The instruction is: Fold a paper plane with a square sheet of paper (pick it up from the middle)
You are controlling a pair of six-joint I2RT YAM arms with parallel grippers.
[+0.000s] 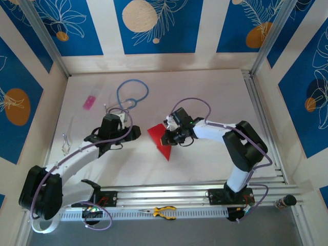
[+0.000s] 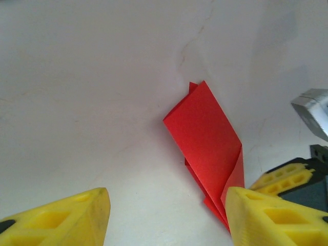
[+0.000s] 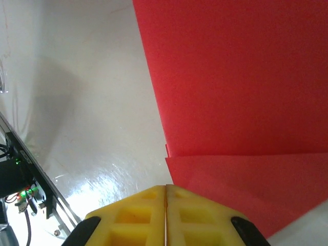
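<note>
Paper [image 1: 160, 140]: red, partly folded, lying mid-table [image 1: 215, 97] between the two grippers. In the top view its long axis is laid from about 11 to 5 o'clock, with the sharp end toward 5.

Left gripper [image 1: 135, 132]: the paper is found at its 3 o'clock, just beside it. In the left wrist view the jaws are seen standing well apart with nothing held, and the paper's lower corner is overlapped by the right-hand finger [image 2: 271, 218].

Right gripper [image 1: 173, 135]: placed at the paper's 3 o'clock, at its edge. In the right wrist view the fingers [image 3: 138, 218] are pressed flat together with no gap. The right arm is judged the nearer. The coming move is judged to hang on the left jaws being brought over the raised flap from 9 o'clock.

Not made out:
- It cannot be told whether a layer of paper is caught between the shut fingers.
- The paper is cut off at 12 and 3 o'clock in the right wrist view.
- The layers under the raised flap cannot be counted.
</note>
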